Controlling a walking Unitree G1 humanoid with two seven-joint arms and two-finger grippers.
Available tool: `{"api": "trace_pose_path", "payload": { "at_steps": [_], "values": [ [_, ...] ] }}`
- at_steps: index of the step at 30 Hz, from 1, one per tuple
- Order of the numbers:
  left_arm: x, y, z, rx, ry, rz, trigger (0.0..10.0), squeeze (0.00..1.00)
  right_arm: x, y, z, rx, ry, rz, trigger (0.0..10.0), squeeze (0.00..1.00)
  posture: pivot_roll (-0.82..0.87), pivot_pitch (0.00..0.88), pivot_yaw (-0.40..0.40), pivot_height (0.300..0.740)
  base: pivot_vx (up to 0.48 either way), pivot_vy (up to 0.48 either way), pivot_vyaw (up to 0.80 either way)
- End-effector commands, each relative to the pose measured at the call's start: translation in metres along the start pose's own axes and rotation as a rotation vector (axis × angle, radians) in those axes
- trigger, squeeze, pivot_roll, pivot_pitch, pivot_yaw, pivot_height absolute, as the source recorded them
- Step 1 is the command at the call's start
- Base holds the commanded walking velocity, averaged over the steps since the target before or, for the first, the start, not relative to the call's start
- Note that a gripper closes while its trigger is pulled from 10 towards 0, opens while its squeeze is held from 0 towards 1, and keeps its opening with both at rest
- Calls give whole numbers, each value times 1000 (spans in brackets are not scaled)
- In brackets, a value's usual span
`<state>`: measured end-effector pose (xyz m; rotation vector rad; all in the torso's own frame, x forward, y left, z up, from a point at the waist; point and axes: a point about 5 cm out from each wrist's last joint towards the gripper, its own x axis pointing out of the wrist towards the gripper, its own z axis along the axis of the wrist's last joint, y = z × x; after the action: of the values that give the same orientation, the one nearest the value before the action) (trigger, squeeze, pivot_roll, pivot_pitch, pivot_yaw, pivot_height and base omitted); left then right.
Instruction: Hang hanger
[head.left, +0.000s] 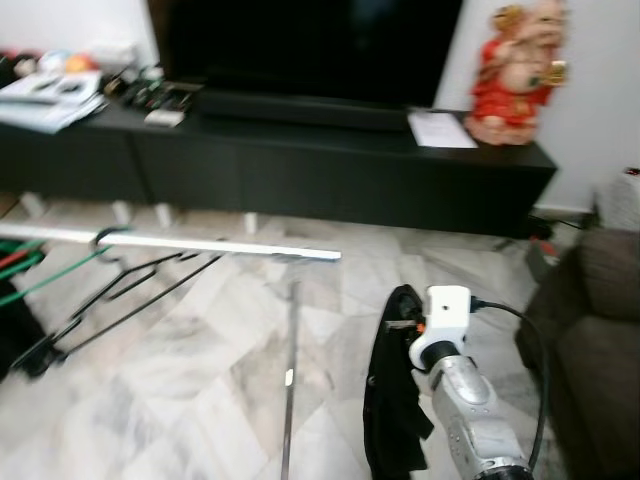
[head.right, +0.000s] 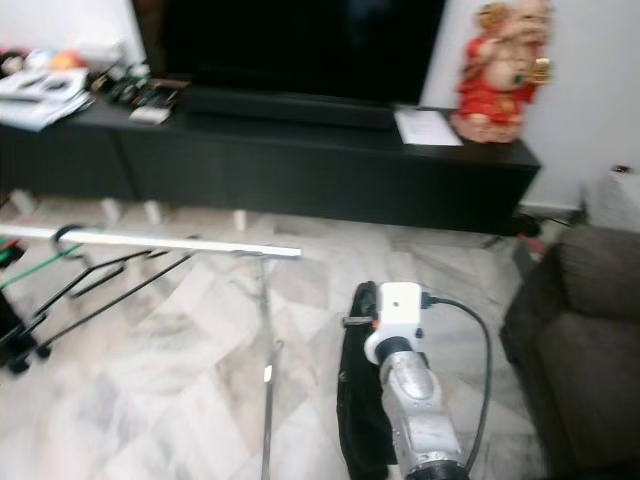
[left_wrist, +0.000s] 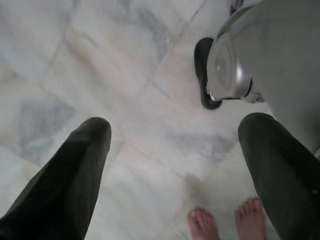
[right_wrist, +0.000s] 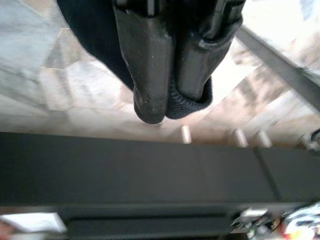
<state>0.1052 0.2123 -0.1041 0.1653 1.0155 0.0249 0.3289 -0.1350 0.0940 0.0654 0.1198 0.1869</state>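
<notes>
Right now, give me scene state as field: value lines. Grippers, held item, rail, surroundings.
right gripper: shut on black garment, raised in front of the robot
left gripper: open, pointing down at the marble floor
rail: silver horizontal bar to the robot's front left, apart from the garment
on rail: hook of a dark hanger near its left part
background: black TV console, red figurine on its right end
right side: brown sofa
other: a person's bare toes in the left wrist view

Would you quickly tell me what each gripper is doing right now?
Left gripper: open, holding nothing.
Right gripper: shut on black garment.
</notes>
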Motion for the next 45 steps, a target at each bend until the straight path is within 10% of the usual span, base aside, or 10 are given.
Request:
{"api": "trace_pose_path", "payload": {
  "at_steps": [1,16,45],
  "values": [
    [-1,-8,-7,10,29,-29,10000,0,1,1,4,-6,-24,4,10000,0,-39,106,-44,740,0,0,800],
    [-2,-8,-8,-18,32,-26,10000,0,1,0,-3,65,-11,-35,10000,0,-41,120,-42,740,0,0,200],
    [-1,-8,-7,-8,36,-22,10000,0,2,1,-5,57,-7,-42,10000,0,-29,110,-44,740,0,472,0]
  ]
}}
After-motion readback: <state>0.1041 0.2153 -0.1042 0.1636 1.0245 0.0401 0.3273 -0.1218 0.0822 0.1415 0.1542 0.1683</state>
